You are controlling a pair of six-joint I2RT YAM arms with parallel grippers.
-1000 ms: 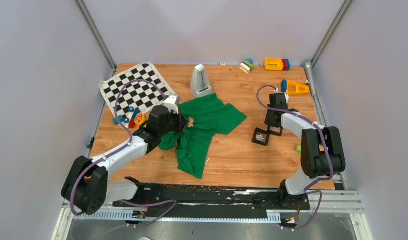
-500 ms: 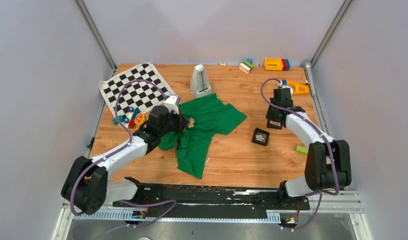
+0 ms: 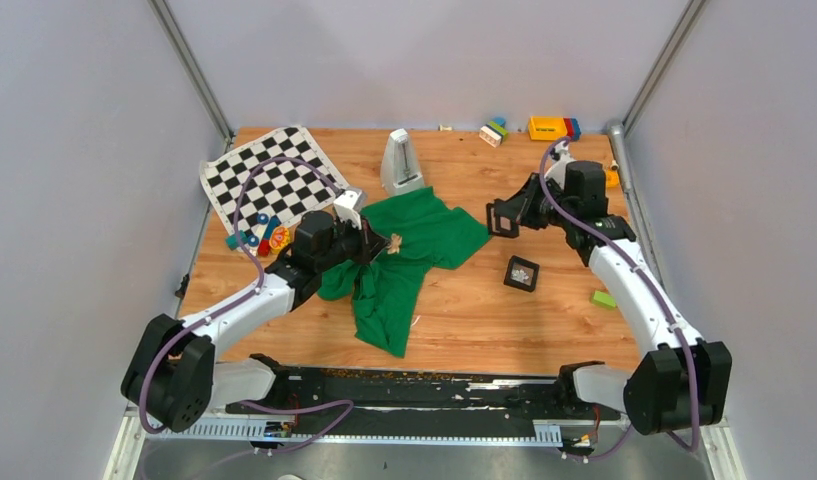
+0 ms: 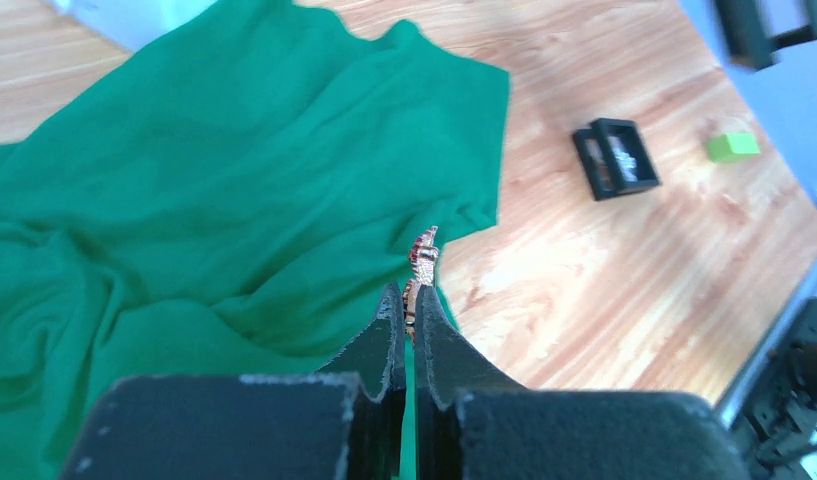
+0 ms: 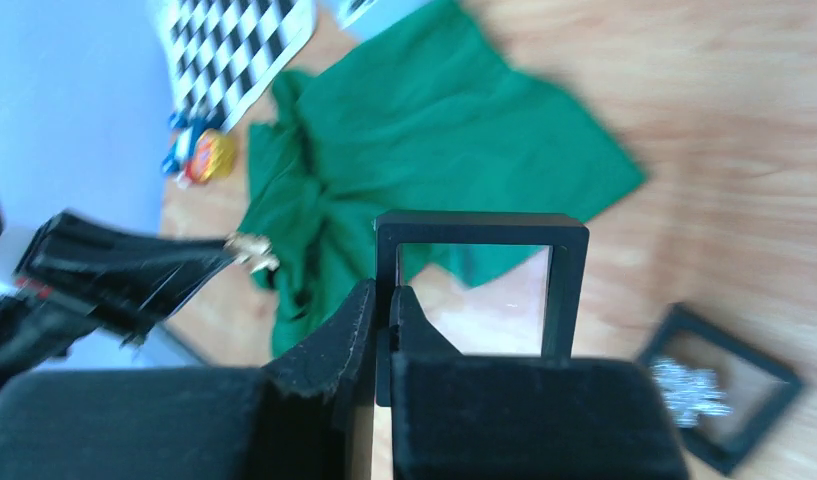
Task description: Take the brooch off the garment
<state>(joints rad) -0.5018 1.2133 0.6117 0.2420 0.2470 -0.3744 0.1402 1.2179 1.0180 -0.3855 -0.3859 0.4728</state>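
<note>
Mat (image 3: 269,180) lay at far left, unchanged across the frames.

Left gripper (image 3: 376,242) (image 4: 404,300): fingers pressed together on the brooch (image 3: 392,242) (image 4: 422,262), which stuck out past the tips. Against 1.0 s ago the wrist had turned a little and the brooch had shifted slightly right. It was over the middle of the garment (image 3: 424,232) (image 4: 234,180) (image 5: 434,120). Could not tell whether it was still pinned to the cloth or already free.

Garment stayed bunched under the left gripper and spread flat to the right, outline much as before.

Right gripper (image 3: 517,210) (image 5: 382,300): clamped on one side of a black square frame (image 3: 501,218) (image 5: 481,228). At 1.0 s ago it was low beside the box (image 3: 521,272) (image 4: 616,158) (image 5: 719,395). At 0.5 s ago it was farther back. By this frame it had swung left, holding the frame in the air near the garment's right edge, and the elbow had dropped toward the near edge.

Box had not moved, with something silvery inside. Green block (image 3: 604,298) (image 4: 732,147) lay to its right on the table (image 3: 464,320).
</note>
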